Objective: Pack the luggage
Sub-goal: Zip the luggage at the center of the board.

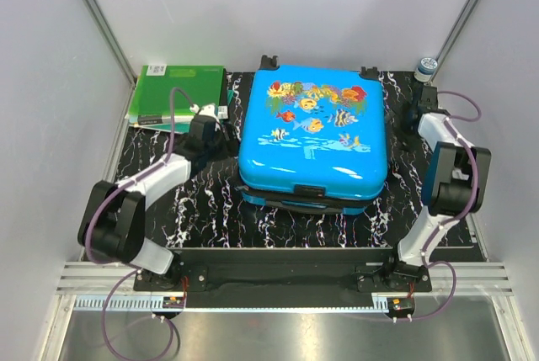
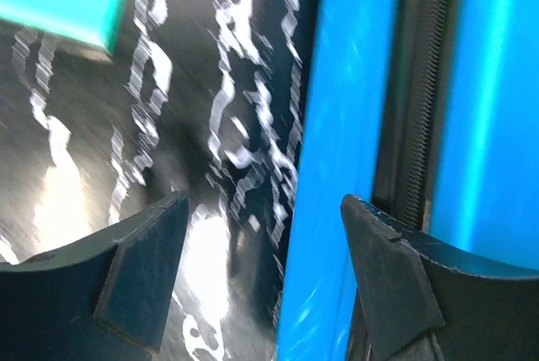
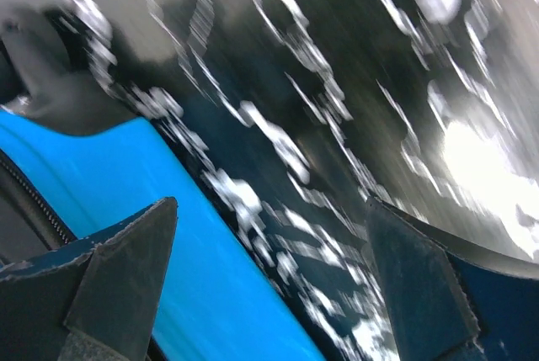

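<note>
My left tool (image 2: 265,209) is spread wide, nothing pinched between its dark fingers (image 2: 143,277), and it sits low right beside the left flank of the luggage (image 2: 345,125); through the wrist camera I see blue shell and the black zip line running up just ahead of my right-hand finger, though I cannot tell if anything touches. Over on the other side my right tool (image 3: 269,209) is released too, jaws fully apart and holding nothing, hanging over the marbled black bench (image 3: 354,108) with a slice of the blue shell at its lower left. From above, the luggage (image 1: 312,130) lies flat in the middle of the bench (image 1: 210,209), fish-and-coral print facing up, black wheels at the far edge, handle toward my bases. My left tool (image 1: 221,130) is at its left side, my right tool (image 1: 417,113) near its far right corner. Green folders (image 1: 177,92) lie stacked at the far left, and a small capped bottle (image 1: 427,65) stands at the far right corner.
</note>
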`<state>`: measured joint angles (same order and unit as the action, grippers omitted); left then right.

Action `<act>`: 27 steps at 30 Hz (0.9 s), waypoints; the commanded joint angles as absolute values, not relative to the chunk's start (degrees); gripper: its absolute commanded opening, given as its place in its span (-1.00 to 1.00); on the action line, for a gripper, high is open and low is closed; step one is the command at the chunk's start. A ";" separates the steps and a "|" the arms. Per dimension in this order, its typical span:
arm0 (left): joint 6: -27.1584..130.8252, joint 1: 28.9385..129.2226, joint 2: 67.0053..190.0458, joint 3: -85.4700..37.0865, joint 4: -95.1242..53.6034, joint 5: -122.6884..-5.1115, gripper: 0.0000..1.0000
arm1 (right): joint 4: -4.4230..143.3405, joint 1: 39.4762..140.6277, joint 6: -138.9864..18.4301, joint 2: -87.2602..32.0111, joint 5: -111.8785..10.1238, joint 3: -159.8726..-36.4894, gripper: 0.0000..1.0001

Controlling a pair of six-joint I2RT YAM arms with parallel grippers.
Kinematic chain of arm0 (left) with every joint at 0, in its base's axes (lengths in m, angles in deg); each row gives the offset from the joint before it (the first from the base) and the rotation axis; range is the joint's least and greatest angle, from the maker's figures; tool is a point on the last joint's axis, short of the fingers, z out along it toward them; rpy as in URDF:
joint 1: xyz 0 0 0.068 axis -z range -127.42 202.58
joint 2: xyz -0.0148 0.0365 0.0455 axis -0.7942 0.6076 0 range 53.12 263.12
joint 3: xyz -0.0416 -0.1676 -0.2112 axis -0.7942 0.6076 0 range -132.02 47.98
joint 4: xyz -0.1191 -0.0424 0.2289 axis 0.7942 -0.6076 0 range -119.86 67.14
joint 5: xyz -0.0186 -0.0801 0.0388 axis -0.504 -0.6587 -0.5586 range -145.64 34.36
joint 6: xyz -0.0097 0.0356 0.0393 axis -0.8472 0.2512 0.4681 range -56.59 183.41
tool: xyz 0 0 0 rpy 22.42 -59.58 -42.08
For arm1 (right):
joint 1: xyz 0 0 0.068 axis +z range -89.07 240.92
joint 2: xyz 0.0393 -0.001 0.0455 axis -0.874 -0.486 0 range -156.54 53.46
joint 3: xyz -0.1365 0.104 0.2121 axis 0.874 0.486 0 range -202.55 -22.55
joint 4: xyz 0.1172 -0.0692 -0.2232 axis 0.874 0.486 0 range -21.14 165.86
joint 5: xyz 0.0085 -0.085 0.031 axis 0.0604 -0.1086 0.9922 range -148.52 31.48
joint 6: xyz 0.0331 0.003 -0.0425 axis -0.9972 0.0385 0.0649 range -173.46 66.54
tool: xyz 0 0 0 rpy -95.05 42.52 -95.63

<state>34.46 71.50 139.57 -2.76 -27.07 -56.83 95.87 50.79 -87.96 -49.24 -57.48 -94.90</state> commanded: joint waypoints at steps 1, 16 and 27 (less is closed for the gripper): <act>30.99 81.40 133.64 1.39 -24.89 -63.55 0.55 | 91.10 55.12 -83.79 -55.78 -44.47 -104.97 0.99; 29.04 90.38 119.66 4.39 -30.49 -56.16 0.61 | 103.03 48.91 -81.31 -66.70 -43.84 -130.29 0.99; 33.18 72.10 122.09 -3.51 -33.67 -63.29 0.66 | 108.15 41.33 -81.58 -41.75 -54.82 -114.86 0.99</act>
<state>30.64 75.72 116.82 3.14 -34.55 -59.52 105.46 40.08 -81.67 -54.90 -50.57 -121.13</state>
